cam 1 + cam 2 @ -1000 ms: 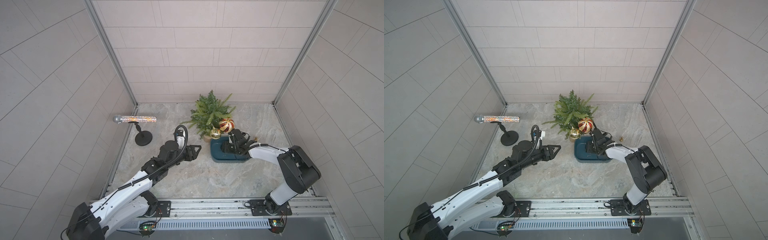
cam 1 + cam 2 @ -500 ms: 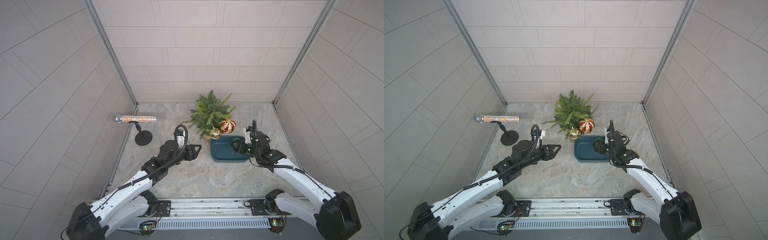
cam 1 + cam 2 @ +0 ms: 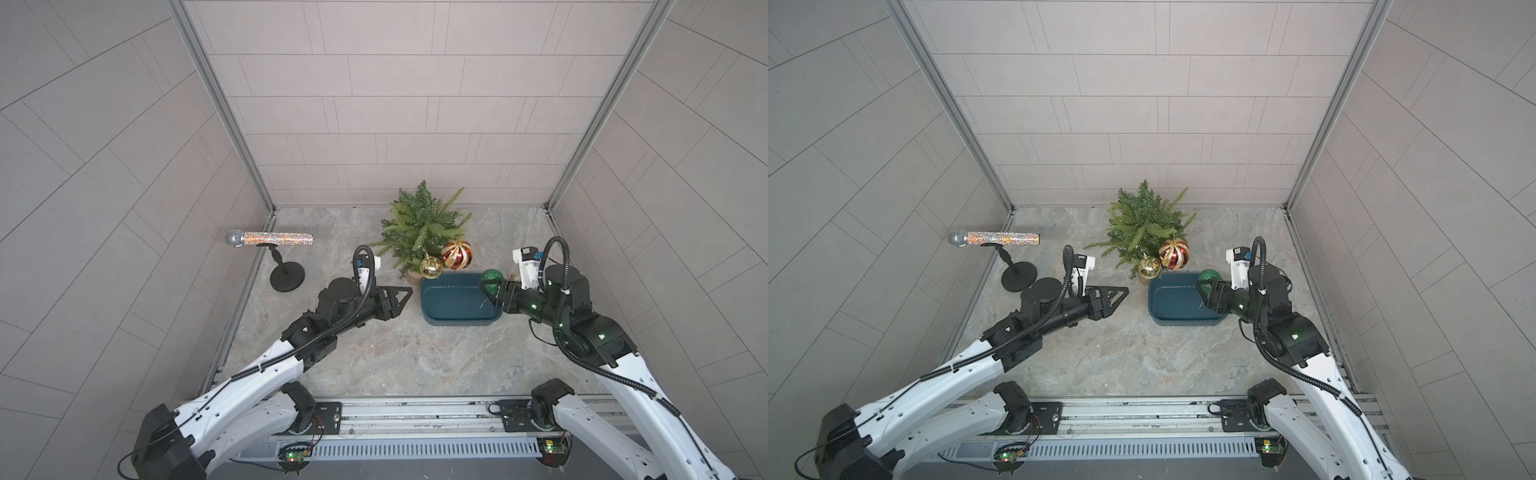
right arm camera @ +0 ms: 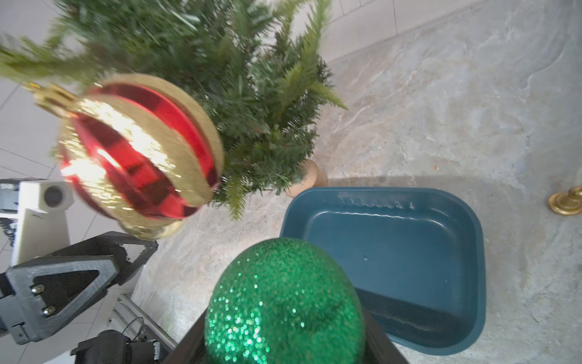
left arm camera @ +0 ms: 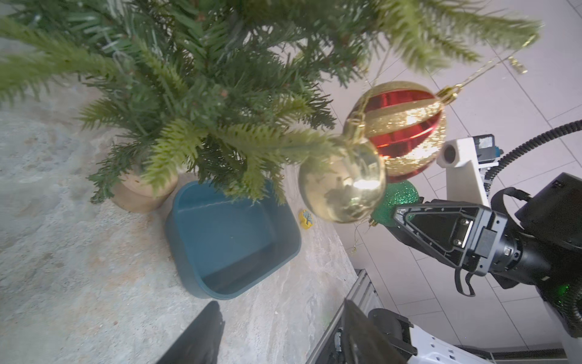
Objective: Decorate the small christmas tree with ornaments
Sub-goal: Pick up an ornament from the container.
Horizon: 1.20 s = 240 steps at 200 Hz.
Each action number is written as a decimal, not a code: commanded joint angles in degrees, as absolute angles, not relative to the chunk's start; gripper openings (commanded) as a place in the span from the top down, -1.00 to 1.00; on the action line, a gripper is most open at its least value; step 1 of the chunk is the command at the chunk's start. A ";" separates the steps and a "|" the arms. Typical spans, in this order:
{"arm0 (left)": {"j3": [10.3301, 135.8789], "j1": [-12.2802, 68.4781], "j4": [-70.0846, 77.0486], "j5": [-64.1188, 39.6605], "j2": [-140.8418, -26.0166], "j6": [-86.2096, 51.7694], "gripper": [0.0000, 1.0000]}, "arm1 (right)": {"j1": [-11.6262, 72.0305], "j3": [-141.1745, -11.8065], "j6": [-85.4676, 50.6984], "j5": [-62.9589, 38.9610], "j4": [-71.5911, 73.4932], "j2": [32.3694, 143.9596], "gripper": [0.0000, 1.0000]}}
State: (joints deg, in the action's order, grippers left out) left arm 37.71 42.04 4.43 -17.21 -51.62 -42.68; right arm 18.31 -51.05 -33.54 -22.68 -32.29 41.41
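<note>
The small christmas tree (image 3: 419, 224) (image 3: 1142, 224) stands at the back middle in a tan pot (image 5: 141, 195). Two ornaments hang on its near side: a red-and-gold striped ball (image 3: 457, 254) (image 3: 1174, 253) (image 4: 138, 151) and a gold ball (image 3: 431, 266) (image 3: 1149, 267) (image 5: 343, 182). My right gripper (image 3: 493, 291) (image 4: 283, 346) is shut on a glittery green ornament (image 3: 492, 277) (image 3: 1209, 276) (image 4: 283, 299), held above the right end of a teal tray (image 3: 453, 303). My left gripper (image 3: 409, 293) (image 3: 1125, 289) (image 5: 280, 334) stands open and empty just left of the tray.
A glittery silver microphone (image 3: 270, 239) rests on a black stand (image 3: 286, 279) at the back left. A small gold piece (image 4: 567, 201) lies on the floor right of the tray. Tiled walls close in three sides, and a metal rail (image 3: 415, 409) runs along the front.
The right arm has changed pose, and its gripper has drawn back from over the tray's middle to its right end. The left arm has moved slightly towards the tray.
</note>
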 commanded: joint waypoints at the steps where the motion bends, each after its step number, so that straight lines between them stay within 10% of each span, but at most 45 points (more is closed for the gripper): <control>1: 40.42 42.36 4.65 -18.17 -50.17 -42.75 -0.29 | 18.19 -55.30 -32.09 -24.95 -35.19 41.81 -0.15; 240: 75.40 38.08 -6.11 -24.46 -67.52 -37.25 -0.24 | 21.03 -96.91 -44.80 -35.89 -10.57 74.79 -0.14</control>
